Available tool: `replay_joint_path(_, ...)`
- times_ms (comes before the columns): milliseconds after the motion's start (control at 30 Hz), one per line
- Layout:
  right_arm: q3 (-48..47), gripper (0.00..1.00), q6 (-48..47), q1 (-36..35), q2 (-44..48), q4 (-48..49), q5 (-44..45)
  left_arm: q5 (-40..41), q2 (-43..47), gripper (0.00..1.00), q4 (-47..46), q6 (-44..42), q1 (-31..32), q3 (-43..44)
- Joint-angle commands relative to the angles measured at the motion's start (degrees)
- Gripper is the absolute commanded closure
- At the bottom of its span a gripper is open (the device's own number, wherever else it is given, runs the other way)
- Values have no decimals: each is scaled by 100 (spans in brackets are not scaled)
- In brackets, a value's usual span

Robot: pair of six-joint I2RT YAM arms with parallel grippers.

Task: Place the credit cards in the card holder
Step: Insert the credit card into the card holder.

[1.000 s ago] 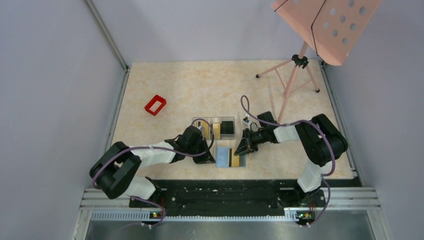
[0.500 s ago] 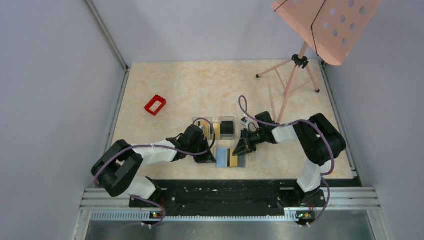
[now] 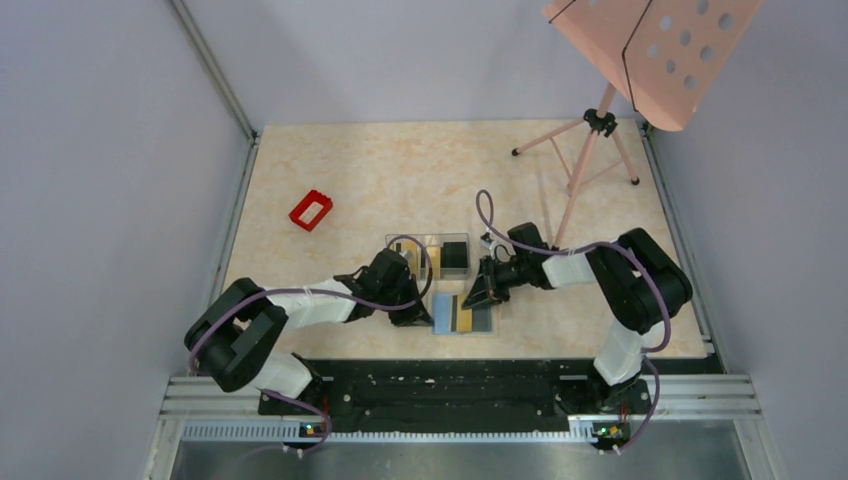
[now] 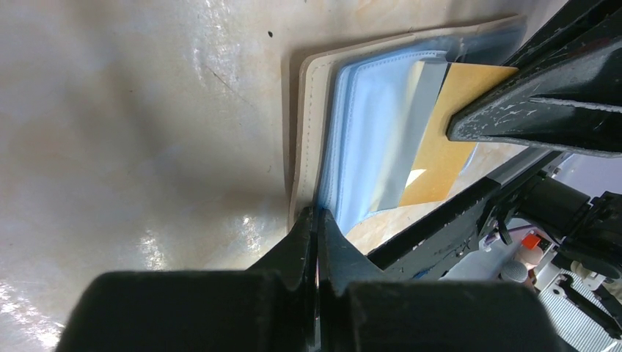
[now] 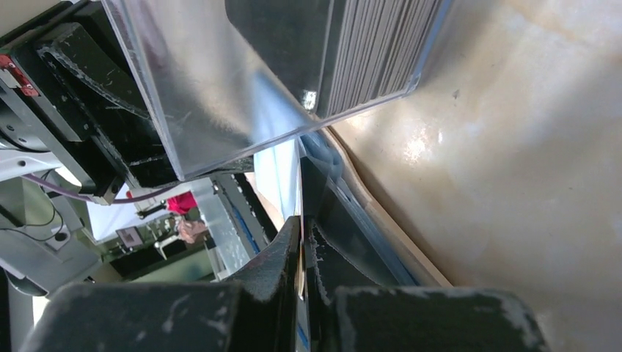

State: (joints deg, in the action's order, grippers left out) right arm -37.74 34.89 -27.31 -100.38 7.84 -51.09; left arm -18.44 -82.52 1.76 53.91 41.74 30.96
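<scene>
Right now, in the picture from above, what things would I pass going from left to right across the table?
Red frame → left gripper → card holder → pink stand.

Standing here, I can't read a thing: no writing, label, brand or number shows on anything in sight. In the left wrist view the yellow-gold card (image 4: 444,128) against the blue lining of the open wallet (image 4: 304,132) turns a plain face. At the top of the right wrist view, the cards (image 5: 381,51) stacked in the clear box (image 5: 198,95) show only their edges.
</scene>
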Motion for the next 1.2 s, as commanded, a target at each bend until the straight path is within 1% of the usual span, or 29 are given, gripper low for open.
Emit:
replay_joint_path(0, 135, 96, 308, -237, 78, 651, 242, 32, -142, 100, -69, 8, 88, 140)
replay_joint_path(100, 115, 92, 382, -313, 95, 663, 337, 29, -167, 100, -110, 31, 115, 150)
replay_joint_path(167, 48, 87, 288, -318, 166, 442, 484, 31, -176, 100, -114, 36, 127, 151)
replay_joint_path(400, -357, 65, -442, -322, 713, -1191, 1428, 51, -146, 100, -126, 76, 159, 133)
replay_joint_path(500, -522, 56, -594, -334, 961, -1699, 1758, 57, -136, 100, -131, 92, 162, 154)
replay_joint_path(633, -772, 47, -708, -378, 1193, -2205, 2015, 54, -144, 100, -126, 110, 168, 194)
replay_joint_path(733, -909, 45, -730, -386, 1265, -2505, 2132, 30, -171, 100, -131, 127, 173, 204)
replay_joint_path(900, -893, 44, -699, -390, 1238, -2704, 2116, 11, -210, 100, -124, 137, 188, 217)
replay_joint_path(1067, -650, 46, -436, -397, 1124, -2378, 1723, 15, -229, 100, -126, 137, 202, 226)
replay_joint_path(1167, -563, 50, -279, -422, 1030, -2147, 1510, 3, -253, 100, -131, 137, 219, 243)
